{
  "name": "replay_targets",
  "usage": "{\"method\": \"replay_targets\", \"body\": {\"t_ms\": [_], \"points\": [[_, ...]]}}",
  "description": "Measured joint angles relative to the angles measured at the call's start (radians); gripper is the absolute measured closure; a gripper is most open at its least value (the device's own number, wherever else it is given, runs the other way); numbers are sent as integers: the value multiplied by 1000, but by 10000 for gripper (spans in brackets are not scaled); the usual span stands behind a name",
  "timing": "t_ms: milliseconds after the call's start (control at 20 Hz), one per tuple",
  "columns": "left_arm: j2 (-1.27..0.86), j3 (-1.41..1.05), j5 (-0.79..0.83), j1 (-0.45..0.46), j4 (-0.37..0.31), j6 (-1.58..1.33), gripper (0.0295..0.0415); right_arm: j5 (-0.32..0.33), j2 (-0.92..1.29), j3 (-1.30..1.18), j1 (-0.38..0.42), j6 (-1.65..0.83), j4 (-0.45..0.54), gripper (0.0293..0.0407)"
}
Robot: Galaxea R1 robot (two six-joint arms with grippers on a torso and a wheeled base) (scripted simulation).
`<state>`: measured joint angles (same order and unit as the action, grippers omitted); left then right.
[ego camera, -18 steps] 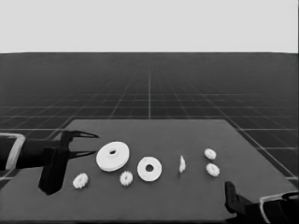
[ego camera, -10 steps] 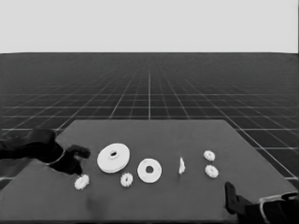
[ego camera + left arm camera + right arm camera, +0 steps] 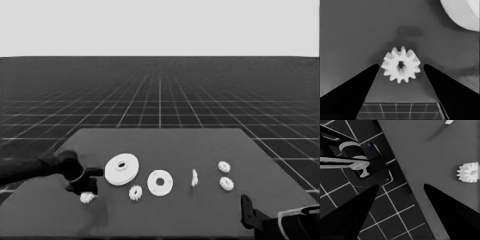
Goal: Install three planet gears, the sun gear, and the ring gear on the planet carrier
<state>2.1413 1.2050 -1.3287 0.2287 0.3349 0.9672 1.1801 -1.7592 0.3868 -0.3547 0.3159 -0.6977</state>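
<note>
My left gripper has come down over a small toothed gear at the table's front left. In the left wrist view that gear lies flat between the two open fingers, with a gap on each side. The larger round part lies just right of that gripper, and its rim shows in the left wrist view. The smaller round part sits near the middle, with a second gear at its front left. Two more gears lie at the right. My right gripper waits open at the lower right corner.
A thin white piece stands on edge between the smaller round part and the right-hand gears. The right wrist view shows the table's side, one gear, the floor grid, and dark machinery with blue lights past the edge.
The left arm has swung in from its waiting pose and lowered its gripper onto the front-left gear. The right arm and the other parts have stayed put.
</note>
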Motion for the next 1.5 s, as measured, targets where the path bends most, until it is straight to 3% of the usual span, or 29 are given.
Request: {"method": "replay_targets", "body": {"t_ms": [300,400,800,950,1300,1350,1400,1500], "points": [[13,26,18,22,15,-6,326,0,0,0,0,0,0,315],[13,26,19,23,16,-6,397,0,0,0,0,0,0,315],[13,27,19,23,16,-6,398,0,0,0,0,0,0,315],[-52,-98,-98,-154,-122,21,398,0,0,0,0,0,0,315],[-58,-109,-126,-205,-165,22,398,0,0,0,0,0,0,315],[105,-202,-198,-211,-125,396,398,0,0,0,0,0,0,315],[385,-174,-241,-215,-127,583,398,0,0,0,0,0,0,315],[666,19,-247,-217,-139,619,398,0,0,0,0,0,0,315]]}}
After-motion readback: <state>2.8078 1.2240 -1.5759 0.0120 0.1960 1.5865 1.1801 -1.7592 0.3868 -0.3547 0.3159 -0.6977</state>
